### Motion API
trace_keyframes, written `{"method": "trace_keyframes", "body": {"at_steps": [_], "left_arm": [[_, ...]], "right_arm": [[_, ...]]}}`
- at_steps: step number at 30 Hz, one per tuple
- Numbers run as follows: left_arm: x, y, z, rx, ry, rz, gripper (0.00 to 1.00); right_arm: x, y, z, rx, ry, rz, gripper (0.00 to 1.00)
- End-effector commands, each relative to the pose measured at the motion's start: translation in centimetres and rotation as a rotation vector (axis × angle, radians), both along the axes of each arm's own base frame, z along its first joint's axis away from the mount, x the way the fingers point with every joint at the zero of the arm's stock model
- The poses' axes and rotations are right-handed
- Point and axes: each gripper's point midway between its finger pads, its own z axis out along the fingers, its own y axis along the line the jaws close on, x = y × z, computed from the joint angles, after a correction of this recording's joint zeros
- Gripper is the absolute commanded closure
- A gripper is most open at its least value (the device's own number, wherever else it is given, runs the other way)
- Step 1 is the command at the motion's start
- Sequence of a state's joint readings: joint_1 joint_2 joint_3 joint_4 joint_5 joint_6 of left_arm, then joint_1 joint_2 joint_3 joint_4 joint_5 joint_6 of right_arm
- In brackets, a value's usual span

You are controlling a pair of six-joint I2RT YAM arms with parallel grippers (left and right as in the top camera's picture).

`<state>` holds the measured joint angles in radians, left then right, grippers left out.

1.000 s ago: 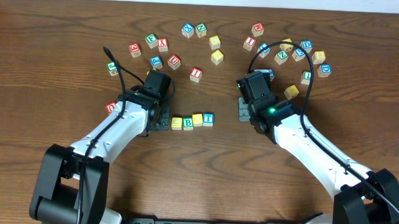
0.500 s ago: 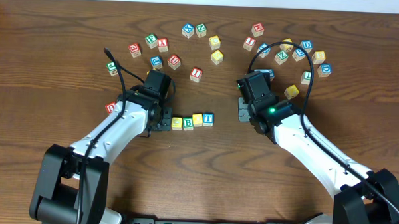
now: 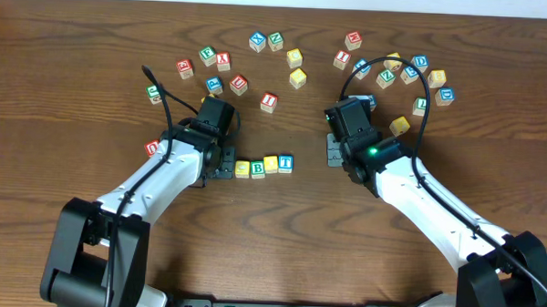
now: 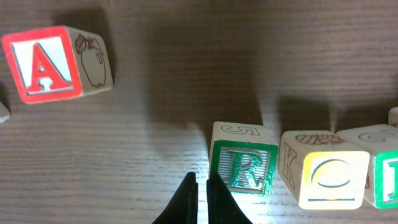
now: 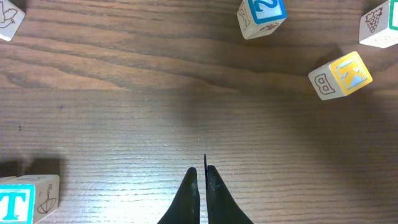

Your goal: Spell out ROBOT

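ROBOT row lies on the table between the two arms, and here comes the sweep from the left. The red A cube sits off on its own, well apart. The left gripper has its fingers pressed together on nothing, tips just beside the left face of the green R cube (hidden under the gripper from overhead). Next along: a yellow cube, the green B cube, a second yellow cube and the blue T cube, packed close. The right gripper is pinched together too, empty, over bare wood right of the T. Loose cubes lie scattered beyond it.
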<state>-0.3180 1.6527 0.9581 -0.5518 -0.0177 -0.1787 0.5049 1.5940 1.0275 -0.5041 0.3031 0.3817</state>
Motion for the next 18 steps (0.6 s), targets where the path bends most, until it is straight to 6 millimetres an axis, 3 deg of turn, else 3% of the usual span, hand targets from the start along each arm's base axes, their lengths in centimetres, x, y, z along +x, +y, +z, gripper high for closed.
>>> {"method": "trace_keyframes", "body": {"at_steps": [1,10,18], "left_arm": [[-0.5,0.2,-0.3,0.011,0.009,-0.028,0.93],[-0.7,-0.7,0.1,-0.039,0.015,-0.057,0.93],[0.1,-1.0,3.0,-0.069,-0.083,-0.058,0.93]], "right_arm": [[0.7,0.0,1.4,0.019,-0.038,-0.012,0.99],[0.6,0.0,1.4,0.02,-0.038,-0.013,0.99],[0.6,0.0,1.4,0.019,-0.037,-0.012,0.99]]}}
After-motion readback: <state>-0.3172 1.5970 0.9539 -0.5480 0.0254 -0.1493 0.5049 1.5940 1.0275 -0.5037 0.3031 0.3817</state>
